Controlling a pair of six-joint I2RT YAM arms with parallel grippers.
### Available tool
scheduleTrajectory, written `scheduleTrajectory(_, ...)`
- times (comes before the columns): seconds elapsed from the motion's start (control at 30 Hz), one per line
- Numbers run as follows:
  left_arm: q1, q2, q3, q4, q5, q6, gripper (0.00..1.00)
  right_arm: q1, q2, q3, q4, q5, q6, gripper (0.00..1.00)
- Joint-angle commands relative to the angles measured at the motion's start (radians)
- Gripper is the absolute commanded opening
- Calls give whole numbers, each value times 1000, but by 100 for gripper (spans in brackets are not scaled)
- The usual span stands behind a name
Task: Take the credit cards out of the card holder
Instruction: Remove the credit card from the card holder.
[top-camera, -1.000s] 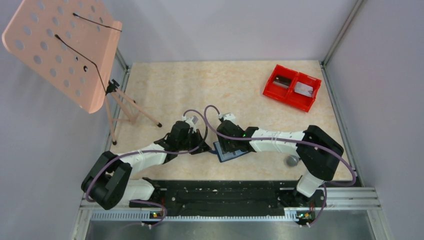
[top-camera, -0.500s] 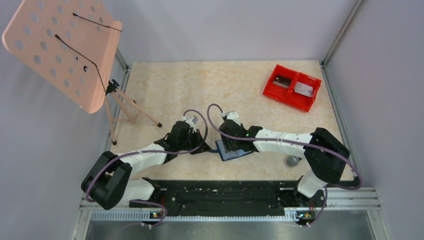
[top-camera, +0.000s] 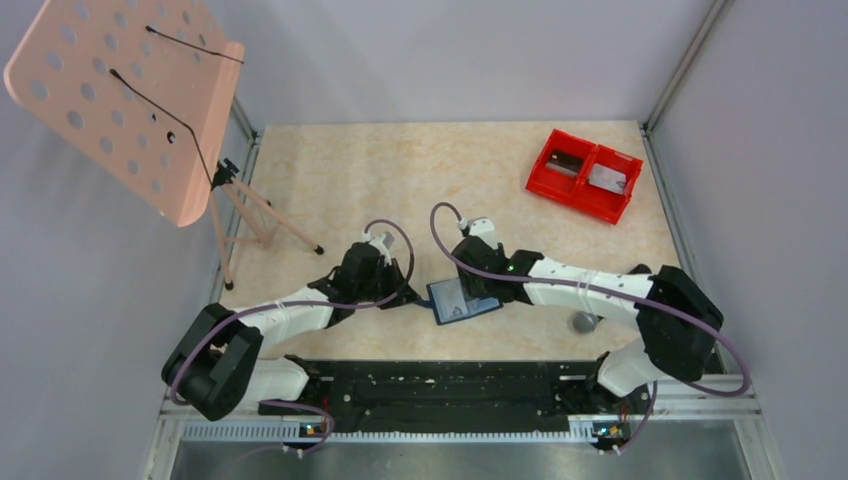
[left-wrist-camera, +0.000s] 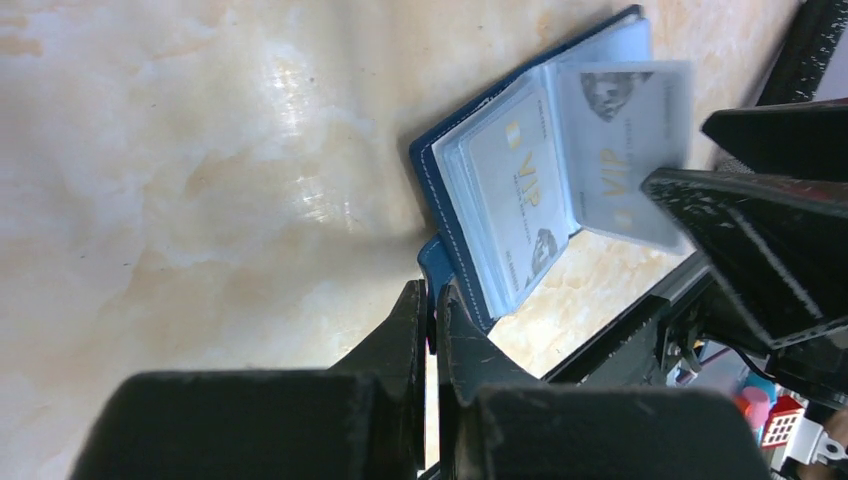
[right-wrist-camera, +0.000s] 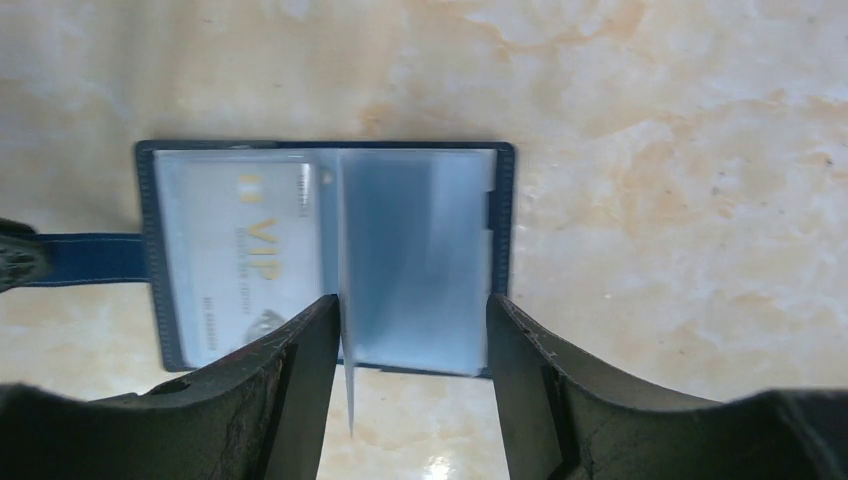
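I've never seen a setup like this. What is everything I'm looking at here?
music stand: one, pink, perforated, far left
red bin: one, two compartments, far right; each compartment holds a flat piece too small to name
microphone: one, near right
card holder: one, navy, open, near centre
VIP cards: two, pale grey, one in the holder's left sleeve, one in the raised sheet
pale sheet: one, a card sleeve, raised from the holder
table: one, beige marbled
left gripper: black, shut on the holder's strap
right gripper: black, part open around the pale sheet
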Motion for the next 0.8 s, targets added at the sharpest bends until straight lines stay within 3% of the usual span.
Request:
scheduleTrajectory(0.0, -2, -26, 7, -18, -46, 28, 0, -51, -73, -33, -74, 50, 13, 56)
scheduleTrajectory(0.27, -2, -30, 45, -76, -92, 48, 0, -94, -119, -2, -99, -2, 7, 56)
scheduleTrajectory(0.43, -2, -39, 73, -98, -100, 47, 1, -103, -134, -16, 15, -175, -26, 50)
scheduleTrajectory(0.57, -2, -52, 104, -109, -103, 38, 10, -121, -99, -34, 99, -266, -31, 40)
scheduleTrajectory(0.67, -2, -63, 121, -152, -116, 24, 29, -134, -74, -41, 134, -310, -31, 35)
scheduleTrajectory(0.77, -2, -55, 144, -136, -98, 23, 33, -156, -70, -65, 196, -389, -19, 32)
